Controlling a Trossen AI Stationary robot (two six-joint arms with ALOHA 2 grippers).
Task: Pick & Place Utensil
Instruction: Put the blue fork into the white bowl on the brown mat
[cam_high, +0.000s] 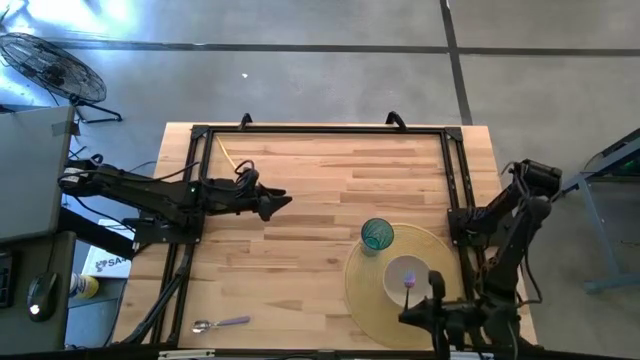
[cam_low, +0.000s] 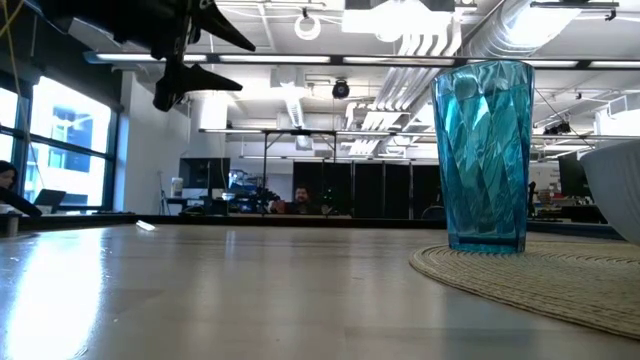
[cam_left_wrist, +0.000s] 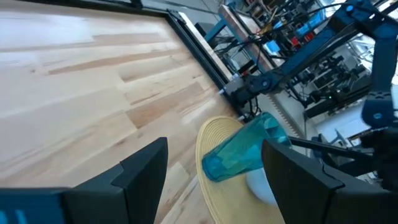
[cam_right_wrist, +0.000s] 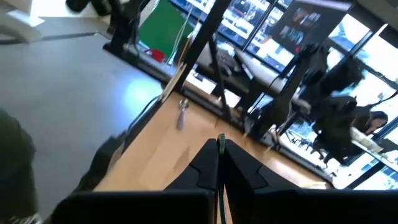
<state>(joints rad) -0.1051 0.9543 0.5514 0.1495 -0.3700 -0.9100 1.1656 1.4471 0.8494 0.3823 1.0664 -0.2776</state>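
A spoon with a purple handle (cam_high: 220, 324) lies flat on the wood near the table's near edge, left of centre; the right wrist view shows it ahead as well (cam_right_wrist: 181, 115). A second purple-handled utensil (cam_high: 408, 281) is held in my right gripper, above the white bowl (cam_high: 395, 290) on the round woven placemat (cam_high: 365, 300). A teal cup (cam_high: 377, 235) stands on the mat's far part. My left gripper (cam_high: 280, 202) hovers open above the table's middle, left of the cup (cam_left_wrist: 239, 152). My right gripper (cam_high: 405, 318) is shut, high above the mat's near part, pointing toward the table's left.
A black metal frame (cam_high: 320, 130) runs along the table's far, left and right sides. A yellow cord (cam_high: 228, 155) lies near the far left corner. Bare wood (cam_high: 300, 270) stretches between the spoon and the placemat. In the low view the cup (cam_low: 485, 155) stands on the mat (cam_low: 540, 275).
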